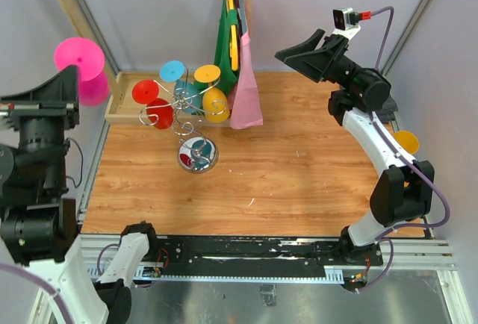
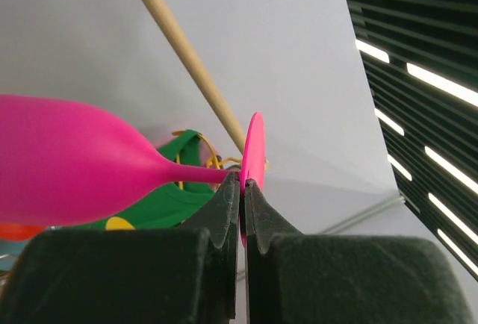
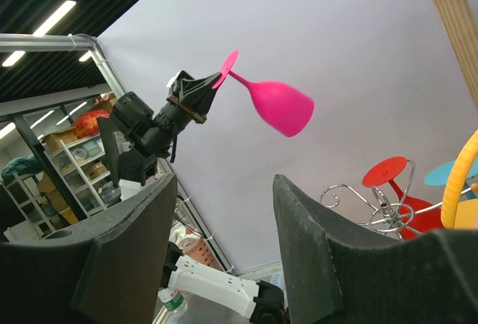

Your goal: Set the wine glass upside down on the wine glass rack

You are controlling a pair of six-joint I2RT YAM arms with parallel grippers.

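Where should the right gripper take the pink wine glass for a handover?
Grip the pink wine glass by its bare stem, between bowl and foot, coming side-on across it. The left gripper pinches the foot's rim and the bowl is wide and rounded, so the open right gripper would likely hold surest on the thin stem.

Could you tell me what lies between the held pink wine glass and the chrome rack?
In the top view, the wooden frame's post stands between the wine glass and rack.
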